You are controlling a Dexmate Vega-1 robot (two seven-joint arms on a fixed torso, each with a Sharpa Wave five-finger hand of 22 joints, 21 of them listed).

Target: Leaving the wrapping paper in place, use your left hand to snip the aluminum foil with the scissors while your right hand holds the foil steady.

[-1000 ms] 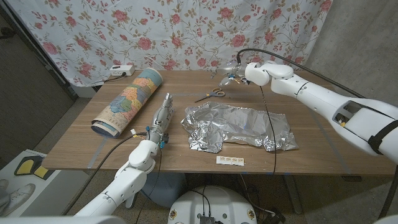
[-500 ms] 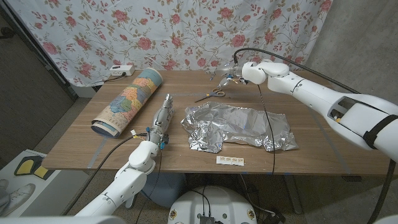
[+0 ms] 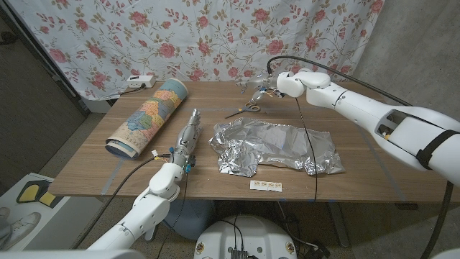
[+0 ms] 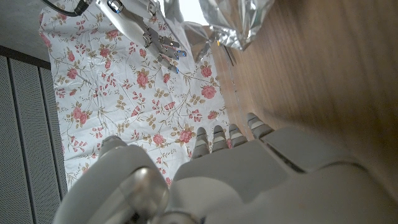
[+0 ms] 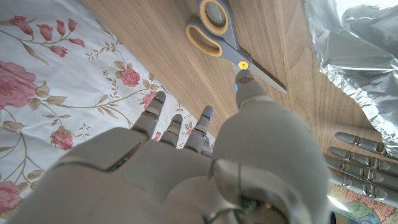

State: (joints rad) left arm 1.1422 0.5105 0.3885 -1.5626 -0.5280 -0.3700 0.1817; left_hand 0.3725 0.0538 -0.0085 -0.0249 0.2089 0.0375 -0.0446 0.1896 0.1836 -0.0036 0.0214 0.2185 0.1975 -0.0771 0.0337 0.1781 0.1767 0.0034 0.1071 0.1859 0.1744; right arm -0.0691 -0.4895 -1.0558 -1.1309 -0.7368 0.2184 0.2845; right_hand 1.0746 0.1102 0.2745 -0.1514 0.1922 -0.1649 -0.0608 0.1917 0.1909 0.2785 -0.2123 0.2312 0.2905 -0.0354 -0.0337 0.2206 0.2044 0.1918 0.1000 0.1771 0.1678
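Note:
Crumpled aluminum foil (image 3: pixel 277 145) lies spread at the table's middle; it also shows in the wrist views (image 5: pixel 354 43) (image 4: pixel 236 22). Scissors (image 3: pixel 246 108) with grey and yellow handles (image 5: pixel 214 28) lie shut on the wood just beyond the foil's far left corner. My right hand (image 3: pixel 261 90) hovers over the table just behind the scissors, fingers spread, holding nothing (image 5: pixel 205 162). To the left of the foil my left hand (image 3: pixel 188 133) hovers over the table with straight fingers pointing away, empty (image 4: pixel 249 168). The wrapping paper roll (image 3: pixel 147 115), printed like a map, lies at the left.
A floral curtain (image 3: pixel 215 36) hangs behind the table. A white power strip (image 3: pixel 140 81) sits at the far left edge. A small white strip (image 3: pixel 266 186) lies near the front edge, below the foil. A black cable (image 3: pixel 310 144) hangs from my right arm across the foil.
My right hand has shifted a little to the left, closer to the scissors. The left hand, foil, scissors and roll have not moved.

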